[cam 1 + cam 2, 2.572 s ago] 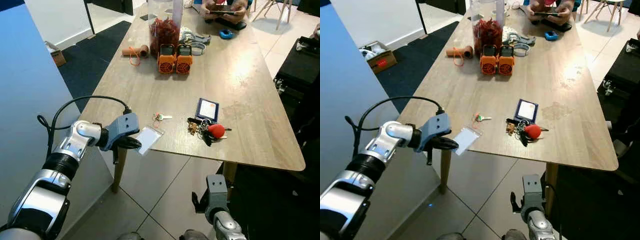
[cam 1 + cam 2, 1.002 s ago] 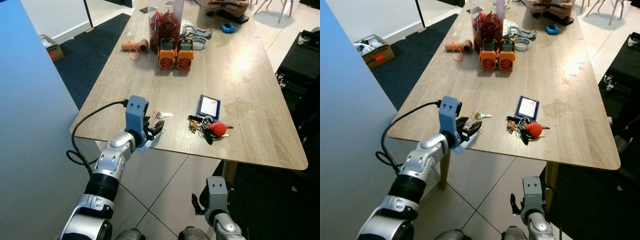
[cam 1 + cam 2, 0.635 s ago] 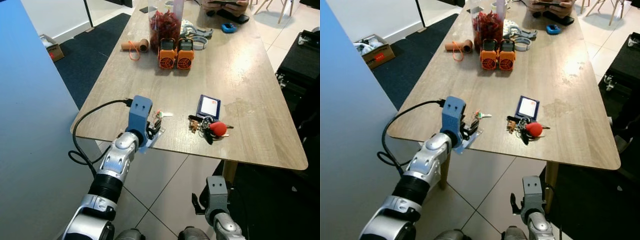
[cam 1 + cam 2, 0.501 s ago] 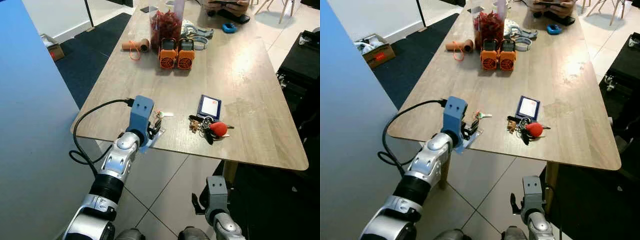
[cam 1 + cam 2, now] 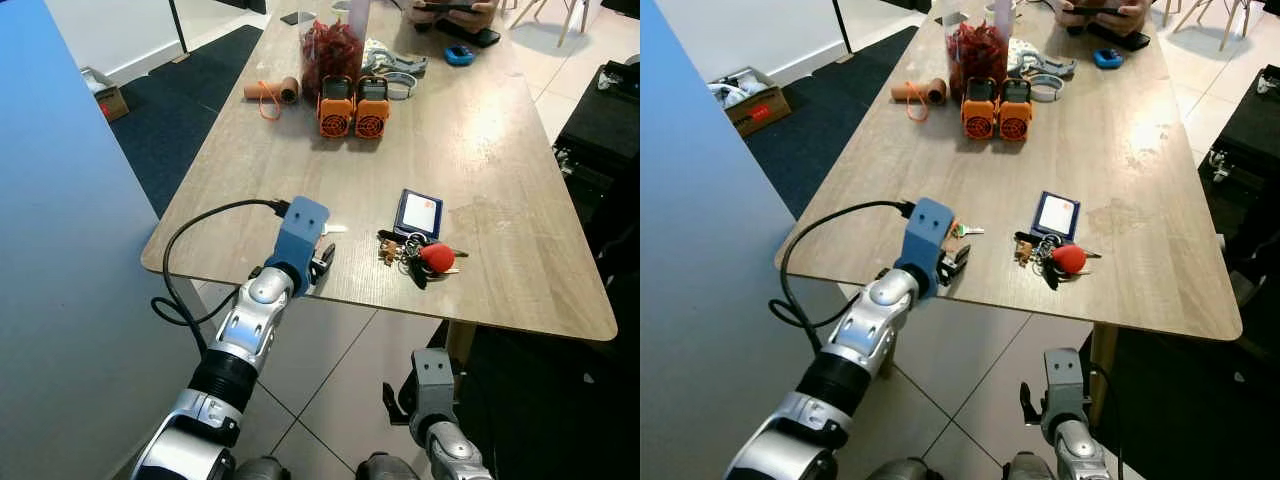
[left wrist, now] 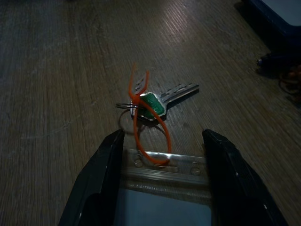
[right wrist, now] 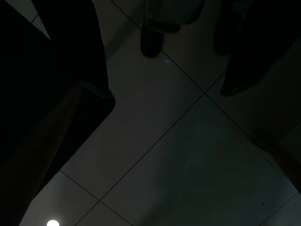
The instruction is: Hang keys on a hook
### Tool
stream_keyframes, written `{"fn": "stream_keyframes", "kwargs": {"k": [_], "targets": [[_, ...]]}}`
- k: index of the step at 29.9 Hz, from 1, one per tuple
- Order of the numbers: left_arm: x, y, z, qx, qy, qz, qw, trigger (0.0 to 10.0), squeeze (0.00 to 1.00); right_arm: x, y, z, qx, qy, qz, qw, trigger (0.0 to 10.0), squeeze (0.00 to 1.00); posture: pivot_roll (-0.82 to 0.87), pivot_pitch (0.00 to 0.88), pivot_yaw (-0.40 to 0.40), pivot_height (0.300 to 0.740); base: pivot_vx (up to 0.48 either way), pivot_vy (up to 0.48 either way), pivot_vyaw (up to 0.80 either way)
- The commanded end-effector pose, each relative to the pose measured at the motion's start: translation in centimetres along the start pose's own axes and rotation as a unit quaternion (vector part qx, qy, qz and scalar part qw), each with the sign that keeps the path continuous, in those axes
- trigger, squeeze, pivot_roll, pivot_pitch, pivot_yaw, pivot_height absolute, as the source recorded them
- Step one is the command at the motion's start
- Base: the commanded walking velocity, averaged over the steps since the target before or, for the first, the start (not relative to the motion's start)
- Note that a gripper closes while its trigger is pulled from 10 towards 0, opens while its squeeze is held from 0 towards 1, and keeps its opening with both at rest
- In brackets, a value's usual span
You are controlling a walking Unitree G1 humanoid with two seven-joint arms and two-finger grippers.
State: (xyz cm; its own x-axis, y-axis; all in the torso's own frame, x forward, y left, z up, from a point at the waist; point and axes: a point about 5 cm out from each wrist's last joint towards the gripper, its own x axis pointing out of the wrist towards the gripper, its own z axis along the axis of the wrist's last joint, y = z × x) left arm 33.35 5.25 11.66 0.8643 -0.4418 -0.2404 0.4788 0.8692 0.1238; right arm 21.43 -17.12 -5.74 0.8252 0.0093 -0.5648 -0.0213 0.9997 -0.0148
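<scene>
While our left hand (image 6: 160,155) hovers low over the near edge of the wooden tabletop (image 5: 480,150), its two black fingers (image 6: 101,174) stand spread apart, gripping nothing. Between them lies the top strip of a clear badge sleeve (image 6: 164,167), tied by an orange loop (image 6: 141,125) to a small key with a green head (image 6: 153,104) that lies flat just beyond the fingertips. Farther right on the tabletop we see a bunch of keys with a red fob (image 5: 432,258), and touching it at the far side a dark blue card holder (image 5: 418,213). Well beyond stand two orange devices (image 5: 353,108) and a jar of red contents (image 5: 330,50). Our right hand (image 5: 432,385) hangs idle below the tabletop edge over the tiled floor (image 7: 155,155); its fingers stand open.
</scene>
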Motion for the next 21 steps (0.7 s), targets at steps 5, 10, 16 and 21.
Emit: {"fn": "stream_keyframes", "kwargs": {"k": [5, 10, 16, 21], "targets": [[0.1, 0.5, -1.1, 0.018, 0.032, 0.02, 0.999, 10.0, 0.0, -0.2, 0.1, -0.5, 0.0, 0.01, 0.002, 1.0, 10.0, 0.0, 0.08, 0.136, 0.03, 0.74, 0.0, 0.0, 0.0], [0.2, 0.8, -1.3, 0.015, 0.044, 0.021, 0.999, 10.0, 0.0, -0.1, 0.1, -0.4, 0.001, 0.009, 0.002, 1.0, 10.0, 0.0, 0.08, 0.135, 0.029, 0.74, 0.0, 0.0, 0.0], [0.4, 1.4, -1.4, 0.009, 0.051, 0.025, 0.998, 7.1, 0.0, -0.1, 0.2, -0.4, 0.002, 0.009, 0.002, 1.0, 10.0, 0.0, 0.08, 0.136, 0.031, 0.74, 0.0, 0.0, 0.0], [0.4, 1.8, -1.3, 0.007, 0.051, 0.029, 0.998, 1.1, 0.0, -0.1, 0.2, -0.3, 0.002, 0.009, 0.002, 1.0, 10.0, 0.0, 0.08, 0.135, 0.031, 0.74, 0.0, 0.0, 0.0]]}}
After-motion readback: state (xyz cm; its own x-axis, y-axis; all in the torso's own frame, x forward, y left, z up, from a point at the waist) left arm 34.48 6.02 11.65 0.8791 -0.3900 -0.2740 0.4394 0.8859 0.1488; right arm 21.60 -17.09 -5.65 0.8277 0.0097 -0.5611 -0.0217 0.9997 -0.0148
